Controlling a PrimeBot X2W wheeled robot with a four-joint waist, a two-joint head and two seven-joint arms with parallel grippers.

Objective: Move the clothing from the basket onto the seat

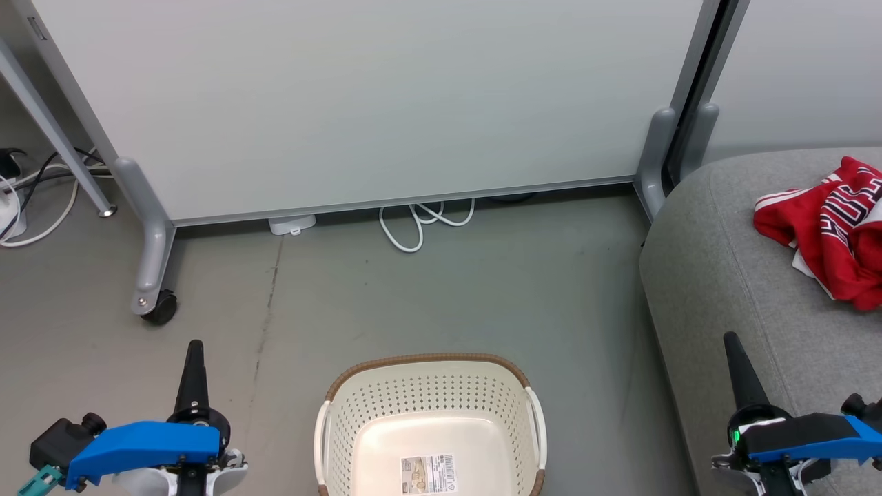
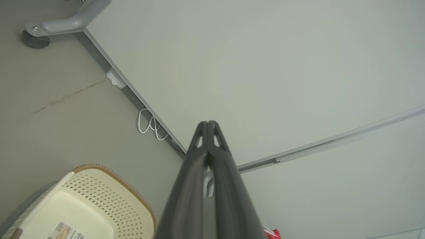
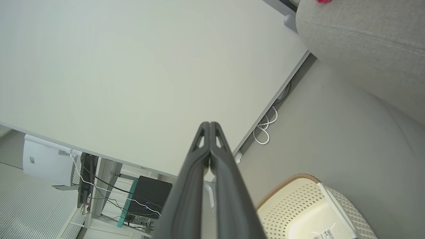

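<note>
1. Basket [image 1: 427,359]: empty.
2. Clothing [image 1: 830,234]: well right of basket, crumpled on seat [image 1: 716,289]; transfer appears complete.
3. Left gripper [image 1: 195,348], right gripper [image 1: 732,343]: either side of basket, fingers together, holding nothing.

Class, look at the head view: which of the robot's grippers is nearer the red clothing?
Right. The right gripper shows against the seat, just below the clothing; the left gripper lies to the left of the basket.

Clothing [image 1: 844,238] on the seat [image 1: 716,296], right of the basket [image 1: 427,389] (on the floor [image 1: 413,296])
</note>
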